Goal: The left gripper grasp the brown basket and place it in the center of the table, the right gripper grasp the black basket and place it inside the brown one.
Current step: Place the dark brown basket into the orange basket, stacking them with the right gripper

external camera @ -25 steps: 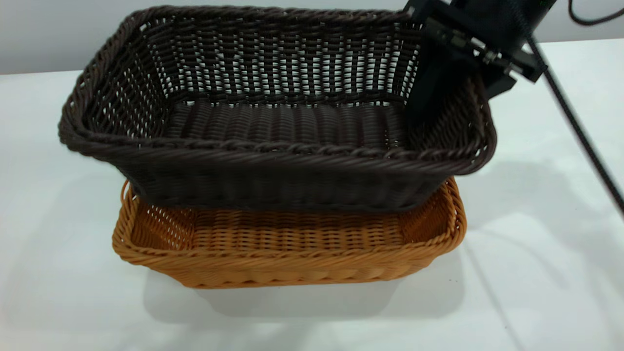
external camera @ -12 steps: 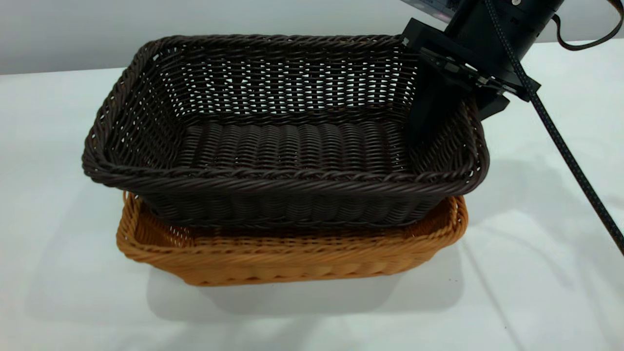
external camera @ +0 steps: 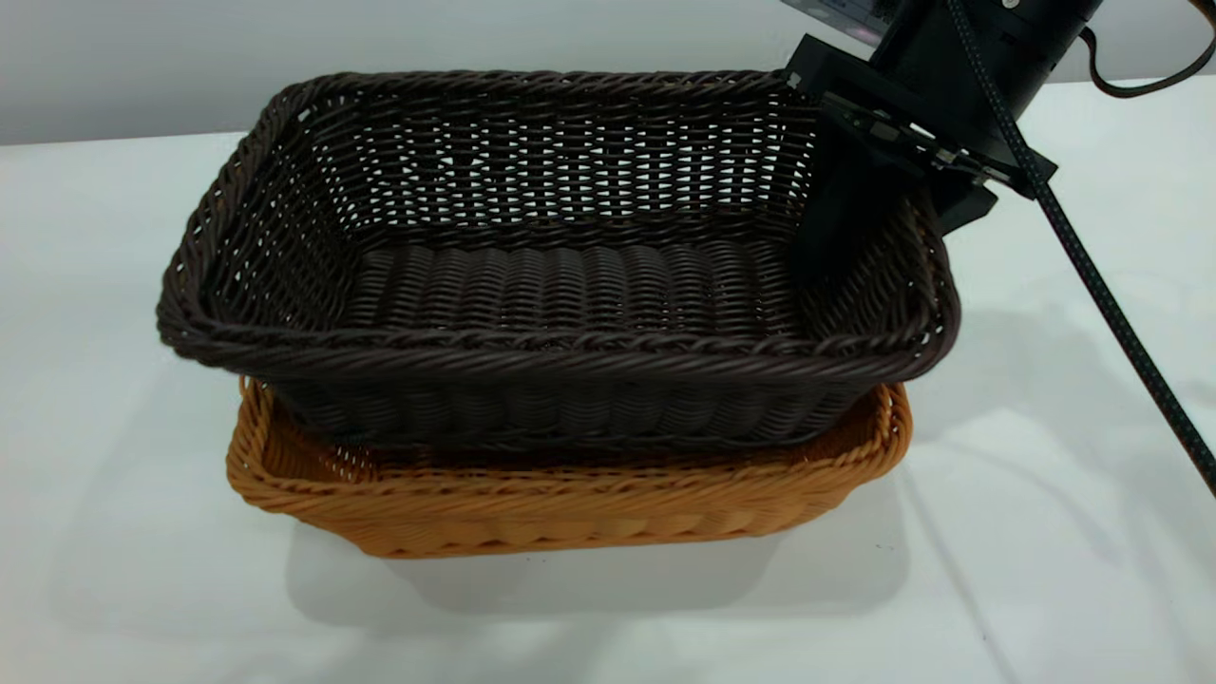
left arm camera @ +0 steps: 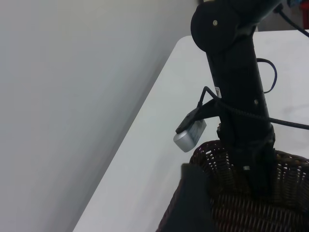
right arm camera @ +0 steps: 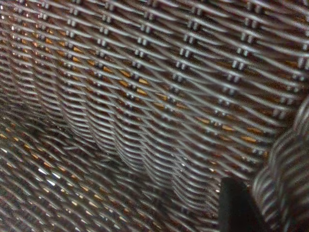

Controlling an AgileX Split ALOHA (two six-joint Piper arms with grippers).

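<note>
Black basket: the black basket [external camera: 560, 275] is held over the brown basket [external camera: 570, 494], its rim riding above the brown rim, its base still at about the brown rim; it tilts slightly, the exterior view's left end a little higher.
Brown basket: rests flat on the counter [external camera: 1045, 532] near the middle, only its rim and front wall showing below the black one.
Right claw: the right claw [external camera: 879, 223] is clamped on the black basket's right end wall, one finger inside the basket, the other outside (the outer one mostly hidden behind the rim).
Right wrist view: dark weave fills the frame [right arm camera: 145, 106], orange showing through the gaps; one finger [right arm camera: 234, 205] lies against it.
Left claw: not seen in the exterior view; in its own wrist view a dark finger edge [left arm camera: 195, 203] shows, too little to tell whether the claw is apart or together.
Cable: a braided cable [external camera: 1092, 275] runs down from the right arm over the counter.
</note>
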